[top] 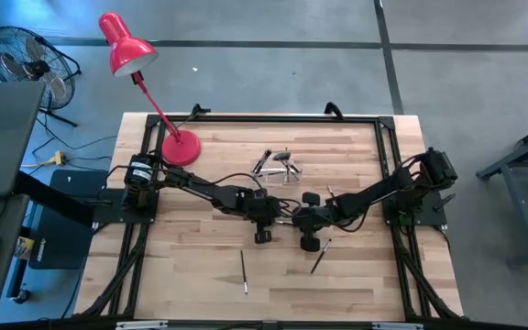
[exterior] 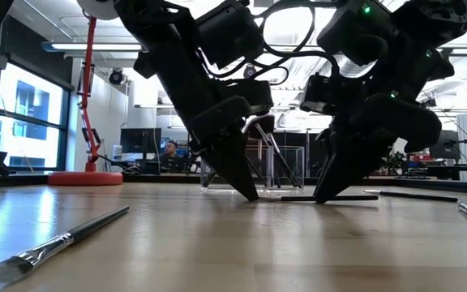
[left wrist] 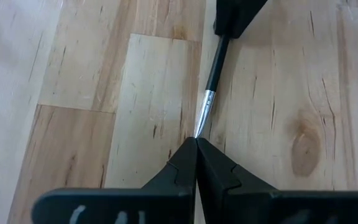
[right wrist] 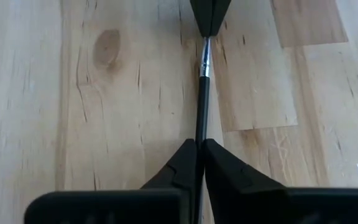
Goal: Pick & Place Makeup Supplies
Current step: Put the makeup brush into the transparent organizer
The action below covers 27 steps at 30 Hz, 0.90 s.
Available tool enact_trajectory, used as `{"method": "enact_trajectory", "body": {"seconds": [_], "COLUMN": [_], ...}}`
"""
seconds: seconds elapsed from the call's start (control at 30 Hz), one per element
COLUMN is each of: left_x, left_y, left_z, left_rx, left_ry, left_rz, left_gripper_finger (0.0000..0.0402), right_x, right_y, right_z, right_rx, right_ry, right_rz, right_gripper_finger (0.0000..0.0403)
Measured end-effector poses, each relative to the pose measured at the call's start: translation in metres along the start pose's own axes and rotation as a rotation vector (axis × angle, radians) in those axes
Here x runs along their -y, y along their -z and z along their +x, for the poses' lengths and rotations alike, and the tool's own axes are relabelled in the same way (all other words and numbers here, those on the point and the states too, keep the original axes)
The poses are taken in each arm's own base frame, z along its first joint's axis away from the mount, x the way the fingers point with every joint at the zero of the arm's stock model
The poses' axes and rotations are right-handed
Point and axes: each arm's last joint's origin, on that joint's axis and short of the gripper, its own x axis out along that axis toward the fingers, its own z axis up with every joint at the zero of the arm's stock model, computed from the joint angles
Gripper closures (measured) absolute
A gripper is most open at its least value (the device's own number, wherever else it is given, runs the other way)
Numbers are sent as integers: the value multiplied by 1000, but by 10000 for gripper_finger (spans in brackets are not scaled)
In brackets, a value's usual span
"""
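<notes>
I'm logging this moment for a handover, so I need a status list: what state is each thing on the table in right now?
left gripper: shut on the silvery tip of the brush.
right gripper: shut on the brush's dark handle.
brush: lying on the table, pinched at both ends.
second brush: lying loose, untouched.
third brush: lying loose.
clear holder: upright, with items in it.
red lamp: standing.

Pale matt wooden table point(left wrist: 73, 74), glossy black brush handle point(right wrist: 202, 106) with shiny metal ferrule.
</notes>
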Motion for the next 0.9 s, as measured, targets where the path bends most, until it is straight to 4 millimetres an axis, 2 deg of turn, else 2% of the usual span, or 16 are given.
{"method": "enact_trajectory", "body": {"seconds": [0.27, 0.53, 0.73, 0.9], "left_x": [0, 0, 4, 5], "left_y": [-1, -3, -22, -36], "left_z": [0, -1, -10, -22], "left_rx": [9, 21, 18, -41], "left_ry": [-1, -9, -11, -22], "left_rz": [1, 2, 16, 94], "left_gripper_finger": [395, 357, 327, 319], "right_x": [0, 1, 3, 4], "right_y": [0, -4, -1, 1], "right_z": [-1, -14, -19, -20], "right_rx": [0, 18, -19, -42], "right_ry": [-3, 17, 40, 58], "right_rz": [-2, -35, -37, -7], "right_gripper_finger": [392, 396, 397, 399]}}
